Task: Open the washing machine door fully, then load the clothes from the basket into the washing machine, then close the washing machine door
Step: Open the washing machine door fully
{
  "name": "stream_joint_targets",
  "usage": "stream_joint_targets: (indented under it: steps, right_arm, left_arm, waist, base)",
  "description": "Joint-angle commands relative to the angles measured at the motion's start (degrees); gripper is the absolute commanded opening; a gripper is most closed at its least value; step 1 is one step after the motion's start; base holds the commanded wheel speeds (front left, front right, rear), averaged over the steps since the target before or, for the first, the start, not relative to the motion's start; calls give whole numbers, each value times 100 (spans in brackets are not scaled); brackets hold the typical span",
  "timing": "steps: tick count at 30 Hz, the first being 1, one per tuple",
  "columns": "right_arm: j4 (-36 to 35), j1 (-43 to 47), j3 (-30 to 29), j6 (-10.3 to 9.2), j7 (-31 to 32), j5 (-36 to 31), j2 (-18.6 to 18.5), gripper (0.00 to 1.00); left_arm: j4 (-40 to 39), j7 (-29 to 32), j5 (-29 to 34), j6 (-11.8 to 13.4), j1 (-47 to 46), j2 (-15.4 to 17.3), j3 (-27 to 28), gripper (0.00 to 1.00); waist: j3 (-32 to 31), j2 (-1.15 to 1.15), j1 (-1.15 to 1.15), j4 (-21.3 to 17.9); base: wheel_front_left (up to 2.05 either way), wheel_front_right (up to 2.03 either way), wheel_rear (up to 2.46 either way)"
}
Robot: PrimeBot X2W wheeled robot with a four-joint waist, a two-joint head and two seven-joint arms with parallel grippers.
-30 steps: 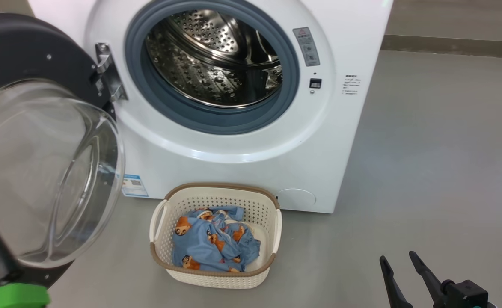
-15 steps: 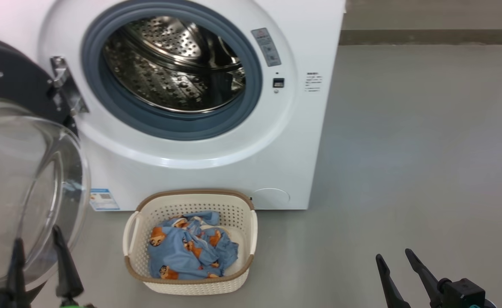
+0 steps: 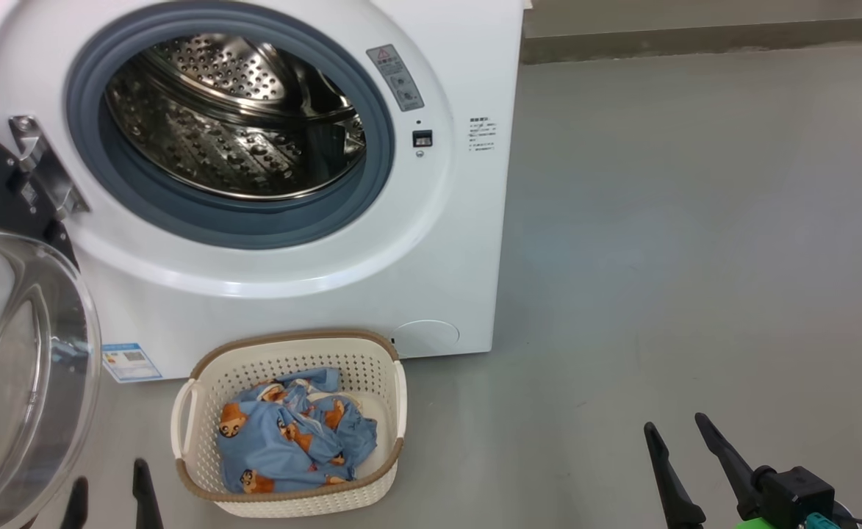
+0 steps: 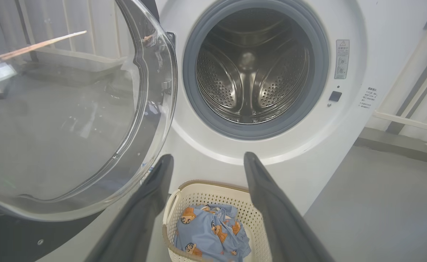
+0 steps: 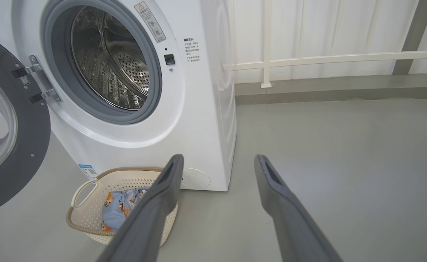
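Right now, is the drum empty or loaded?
Empty. The drum is bare perforated steel; the clothes lie in the basket on the floor before the washing machine.

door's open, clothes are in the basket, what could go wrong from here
1. The washing machine door hangs open right beside the left end effector; swinging that arm toward the basket might bump the door partly shut.
2. The clothes lie in one crumpled heap; a pinch may lift only part of it, or leave fabric trailing over the grey gasket, where it could get caught when the door closes.
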Motion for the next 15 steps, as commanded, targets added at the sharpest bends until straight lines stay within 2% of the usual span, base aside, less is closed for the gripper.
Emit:
stream_joint_targets:
  steps: [1, 15]
  right_arm:
    - [-156, -205, 122, 10, -69, 17, -71, 100]
    - [-169, -194, 117, 10, -69, 21, -60, 100]
  left_arm:
    - [-88, -33, -23, -40, -73, 69, 188, 100]
    - [210, -33, 95, -177, 203, 69, 244, 100]
  waist:
    - [-8, 0, 0, -18]
    - [-21, 0, 0, -103]
  base:
    - [0, 0, 0]
    - [0, 0, 0]
